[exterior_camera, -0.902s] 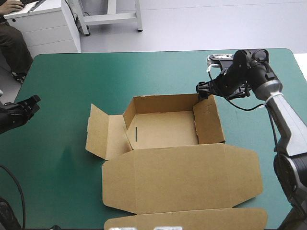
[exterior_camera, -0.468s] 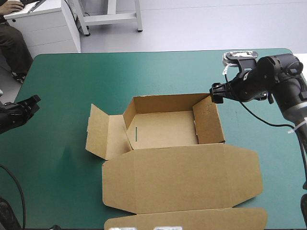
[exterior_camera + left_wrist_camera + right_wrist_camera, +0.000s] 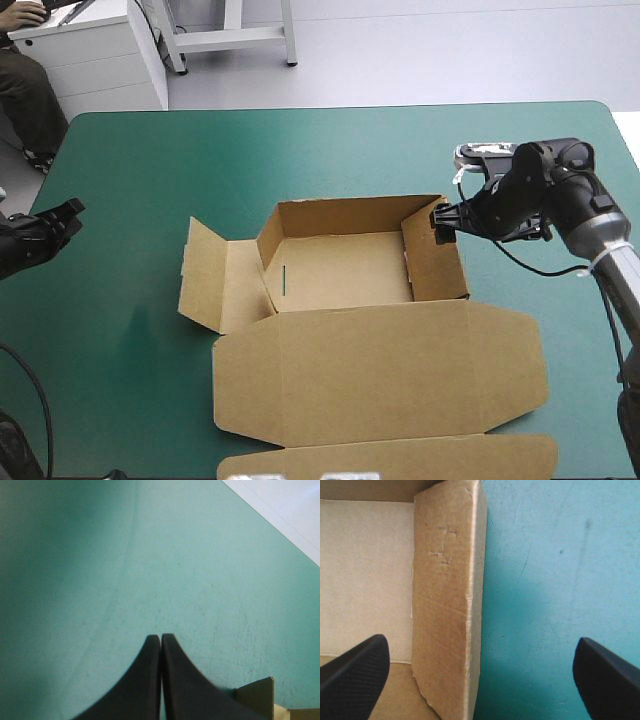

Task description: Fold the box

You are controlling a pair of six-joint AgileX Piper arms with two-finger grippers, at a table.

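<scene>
— Brown box (image 3: 345,270) is seen in the middle of the table (image 3: 300,150), right wall (image 3: 447,605) raised, left flap (image 3: 215,275) sticking up and lid (image 3: 380,370) lying flat. What could be spoiled?
— Right gripper (image 3: 441,222) is spread astride that wall; if lowered off-centre, the wall could be bent outward or the box shoved.
— And obstructions?
— None are seen. Left gripper (image 3: 55,225), fingers pressed together, is parked at the table's left edge.
</scene>
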